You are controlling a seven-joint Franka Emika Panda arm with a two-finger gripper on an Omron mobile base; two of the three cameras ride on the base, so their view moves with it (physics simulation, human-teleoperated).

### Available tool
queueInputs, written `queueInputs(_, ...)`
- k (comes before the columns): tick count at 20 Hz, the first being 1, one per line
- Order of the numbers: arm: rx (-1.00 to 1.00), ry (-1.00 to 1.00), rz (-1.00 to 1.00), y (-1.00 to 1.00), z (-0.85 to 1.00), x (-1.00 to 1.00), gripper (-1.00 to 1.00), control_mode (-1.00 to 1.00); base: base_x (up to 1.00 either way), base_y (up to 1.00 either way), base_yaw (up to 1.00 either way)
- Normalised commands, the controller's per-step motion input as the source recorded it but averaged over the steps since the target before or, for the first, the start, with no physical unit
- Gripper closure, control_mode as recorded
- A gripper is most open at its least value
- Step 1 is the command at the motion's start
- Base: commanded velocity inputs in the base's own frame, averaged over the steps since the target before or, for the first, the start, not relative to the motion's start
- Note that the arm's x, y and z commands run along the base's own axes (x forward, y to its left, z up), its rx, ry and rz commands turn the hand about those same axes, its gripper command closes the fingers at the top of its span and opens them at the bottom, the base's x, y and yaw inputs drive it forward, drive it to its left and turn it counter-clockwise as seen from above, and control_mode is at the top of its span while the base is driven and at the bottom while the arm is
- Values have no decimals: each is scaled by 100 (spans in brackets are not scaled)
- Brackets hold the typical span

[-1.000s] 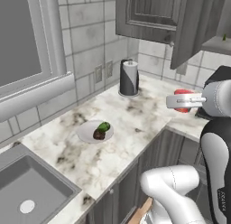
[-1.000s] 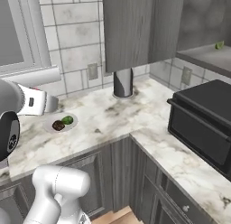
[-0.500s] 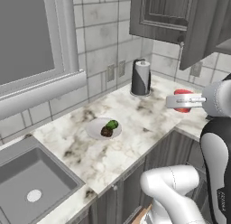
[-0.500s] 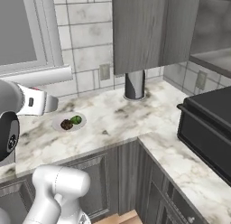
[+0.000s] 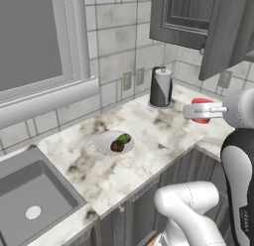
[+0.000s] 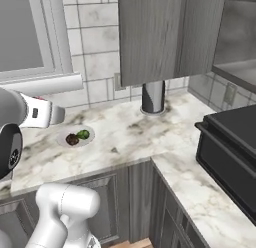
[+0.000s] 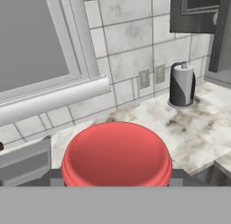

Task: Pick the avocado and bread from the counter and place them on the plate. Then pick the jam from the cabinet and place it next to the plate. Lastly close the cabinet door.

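Observation:
My gripper [image 5: 198, 111] is shut on the jam [image 5: 202, 101], a red jar held in the air over the counter's [image 5: 149, 155] right part. In the hand view the jam's red lid [image 7: 116, 153] sits right in front of the camera between the jaws. The white plate [image 5: 106, 143] lies on the counter to the left of the gripper, with the green avocado [image 5: 124, 138] and the dark bread [image 5: 117, 147] on it. From the right side I see the plate [image 6: 65, 138], the avocado [image 6: 83, 134] and the bread [image 6: 73, 139]. The cabinet door [image 5: 223, 36] stands open above the gripper.
A paper towel holder [image 5: 160, 87] stands by the tiled wall behind the gripper. A sink [image 5: 30, 200] lies at the counter's left end under a window. A black microwave [image 6: 235, 152] sits on the right counter. A shut cabinet [image 5: 181, 17] hangs beside the open door.
The whole picture has shifted as the base drives along the counter. The plate now sits nearer the middle of both base views. My gripper still holds the jam.

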Motion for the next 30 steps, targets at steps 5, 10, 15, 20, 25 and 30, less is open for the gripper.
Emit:
queueInputs(5, 0, 0, 0, 0, 0, 0, 100, 100, -8, -15, 19)
queueInputs(10, 0, 0, 0, 0, 0, 0, 100, 100, -19, -14, 18)
queueInputs(15, 0, 0, 0, 0, 0, 0, 100, 100, -20, -24, 14)
queueInputs(20, 0, 0, 0, 0, 0, 0, 100, 100, -22, -18, 11)
queueInputs(25, 0, 0, 3, -1, -5, -5, 100, -100, -11, -5, 6)
queueInputs(30, 0, -2, 10, -14, -16, -20, 100, -100, 0, 0, 0)
